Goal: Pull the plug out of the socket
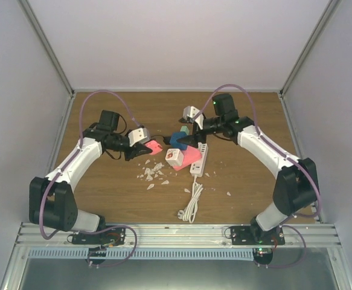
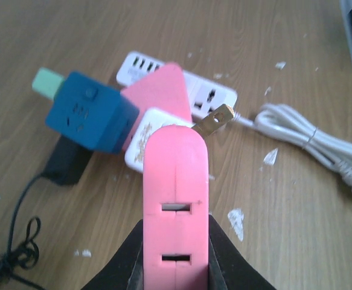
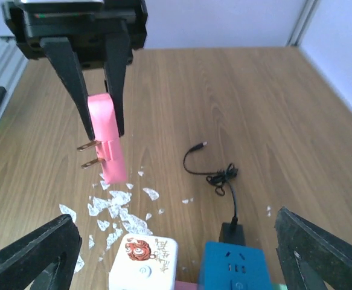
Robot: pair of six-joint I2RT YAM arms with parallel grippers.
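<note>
evidently the left gripper point(image 3: 103, 128) pinches the pink plug point(image 3: 109, 158) above the desk's point(image 3: 266, 103) middle, lifted so its bare prongs point(image 3: 86, 154) clear the blue socket cube point(image 3: 236, 269); the right gripper point(image 1: 189, 138) gapes wide beside it, holding nothing.

— What's on the wooden table point(image 1: 103, 193) near the middle?
— A white power strip point(image 1: 198, 158), its white cord point(image 1: 192, 205) bundled towards the near edge.
— And on the left of it?
— White flakes point(image 1: 151, 174), scattered. Farther off lies a black adapter point(image 3: 232, 232), and its thin black cable point(image 3: 215, 175) is tangled in a loose knot.
</note>
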